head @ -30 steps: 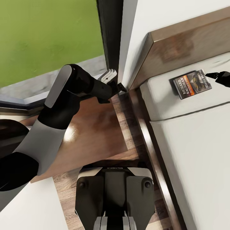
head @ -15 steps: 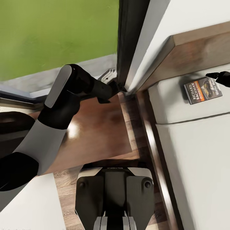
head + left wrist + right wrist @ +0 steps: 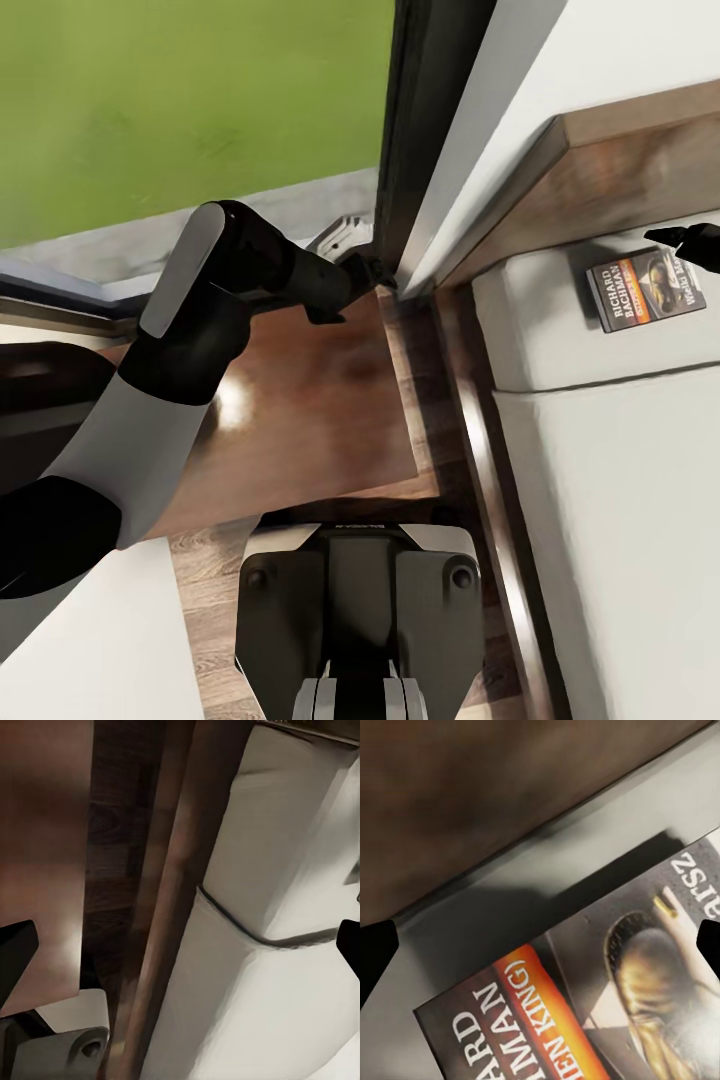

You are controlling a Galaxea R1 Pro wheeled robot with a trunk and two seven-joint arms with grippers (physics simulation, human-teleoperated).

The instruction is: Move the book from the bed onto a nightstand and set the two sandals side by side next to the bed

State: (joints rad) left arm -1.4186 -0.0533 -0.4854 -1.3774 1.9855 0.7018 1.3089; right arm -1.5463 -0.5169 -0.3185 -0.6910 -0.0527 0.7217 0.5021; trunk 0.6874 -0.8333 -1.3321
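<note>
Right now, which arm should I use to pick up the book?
Right. The right end effector is open and hovers just above the book on the bed. The left end effector is over the nightstand, across the gap from the bed.

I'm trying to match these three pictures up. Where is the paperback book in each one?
Head view: the book lies near the picture's right edge, on the bed by the headboard.
Left wrist view: no book in it; the pale mattress and the dark wooden bed frame are there.
Right wrist view: the book is seen close up, across the lower right.
Shared landmark: the pale mattress.
</note>
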